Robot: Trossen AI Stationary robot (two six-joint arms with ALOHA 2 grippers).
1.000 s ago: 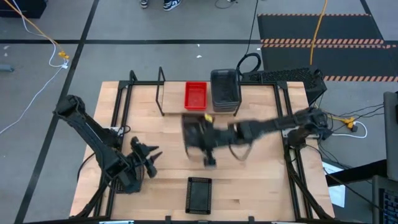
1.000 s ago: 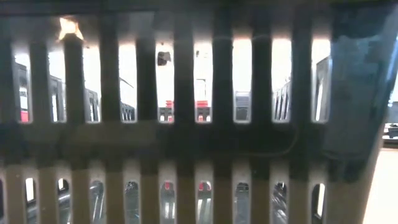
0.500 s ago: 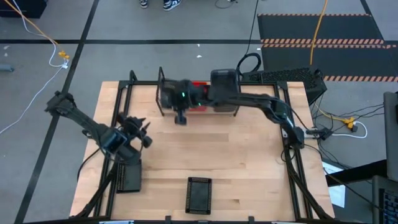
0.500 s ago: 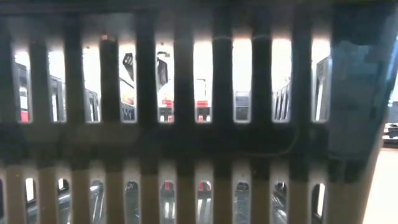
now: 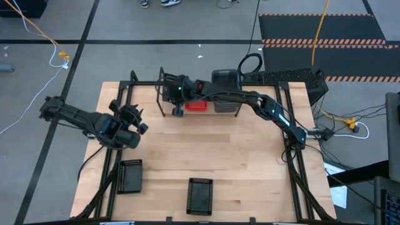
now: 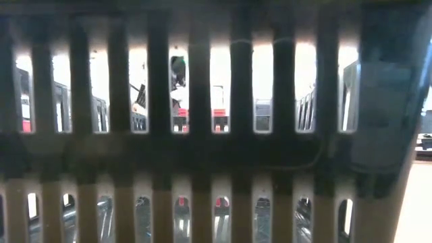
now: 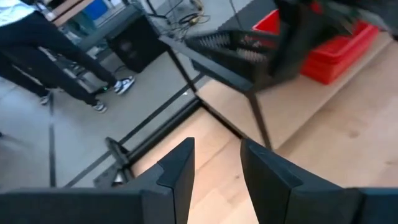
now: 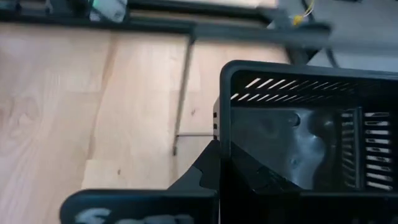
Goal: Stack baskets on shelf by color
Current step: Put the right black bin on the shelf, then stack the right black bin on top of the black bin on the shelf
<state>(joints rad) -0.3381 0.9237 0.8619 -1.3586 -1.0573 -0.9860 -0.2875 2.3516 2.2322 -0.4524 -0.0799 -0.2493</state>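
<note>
My right gripper (image 5: 177, 99) reaches across to the left slot of the black wire shelf (image 5: 162, 74) at the far edge, shut on a black basket (image 5: 167, 92), also in its wrist view (image 8: 298, 130). A red basket (image 5: 197, 105) sits in the middle slot and a grey stack (image 5: 226, 91) in the right one. Two more black baskets lie on the table, near left (image 5: 130, 176) and near centre (image 5: 200, 195). My left gripper (image 5: 130, 119) hovers open and empty at the left; its fingers (image 7: 214, 168) point toward the shelf. My right gripper holds the black basket by one end wall at its rim (image 8: 225, 118), with one finger (image 8: 208, 171) outside the wall and the other inside the basket. The basket sits open side up at the shelf's left slot; I cannot tell whether it rests on the shelf.
A black basket wall (image 6: 202, 142) stands right against the low camera and blocks most of that view. Black frame rails (image 5: 119, 106) run along the table's left and right sides. Bare wood lies in the table's middle (image 5: 212, 150). A person's legs (image 7: 56, 68) show beyond the table.
My right gripper has carried the black basket from the table's middle toward the far edge and leftward, to the shelf's left slot. My left gripper has moved from the near left toward the far edge and risen, uncovering the black basket at the near left.
</note>
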